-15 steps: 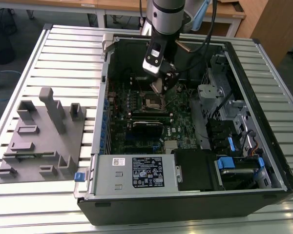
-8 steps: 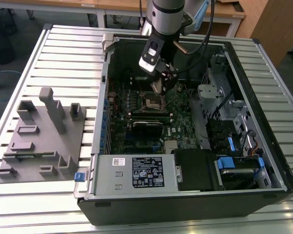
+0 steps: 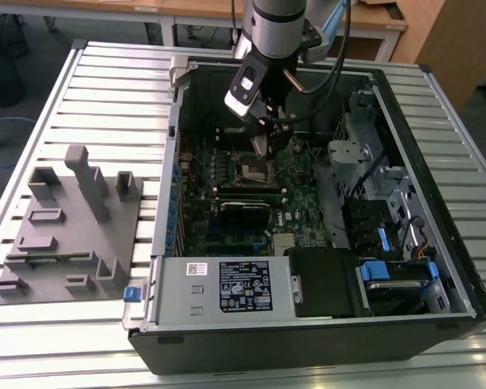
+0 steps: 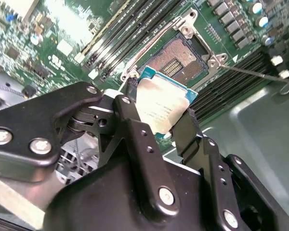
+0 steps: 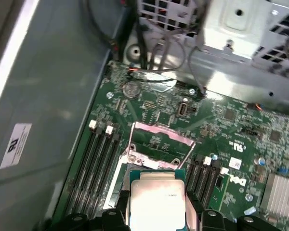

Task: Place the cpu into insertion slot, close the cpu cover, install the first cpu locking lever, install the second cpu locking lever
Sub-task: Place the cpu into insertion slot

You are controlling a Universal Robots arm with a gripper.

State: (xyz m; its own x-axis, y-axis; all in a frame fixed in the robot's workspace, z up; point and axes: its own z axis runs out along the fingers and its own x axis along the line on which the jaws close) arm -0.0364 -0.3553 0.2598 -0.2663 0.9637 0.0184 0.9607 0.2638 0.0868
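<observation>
Closest in, both wrist views: black tool (image 4: 159,113) (image 5: 156,211), fingers (image 4: 135,120) clamped on two opposite edges of the cpu (image 4: 161,103) (image 5: 156,202). Cpu metal lid up, green edge showing, hanging just over the near side of the insertion slot (image 4: 180,57), not seated. Touching the slot rim or not: can't tell.

Slot open, dark contact field bare, silver rim round it. Cpu cover (image 5: 159,129) swung up on the far side of the slot from the cpu in the first wrist view, window frame standing, not closed. Thin metal rod (image 4: 253,73) sticking out sideways from a slot corner, not hooked down.

Long black memory slots (image 4: 120,33) in rows just beside the slot, both flanks. All on the green board (image 5: 231,120).

In the exterior view: tool (image 3: 263,146) down inside the open pc case (image 3: 308,340), right above the slot. Case lying on the ribbed bench (image 3: 105,81). Grey jig block (image 3: 73,227) outside the case, well apart from the slot.
</observation>
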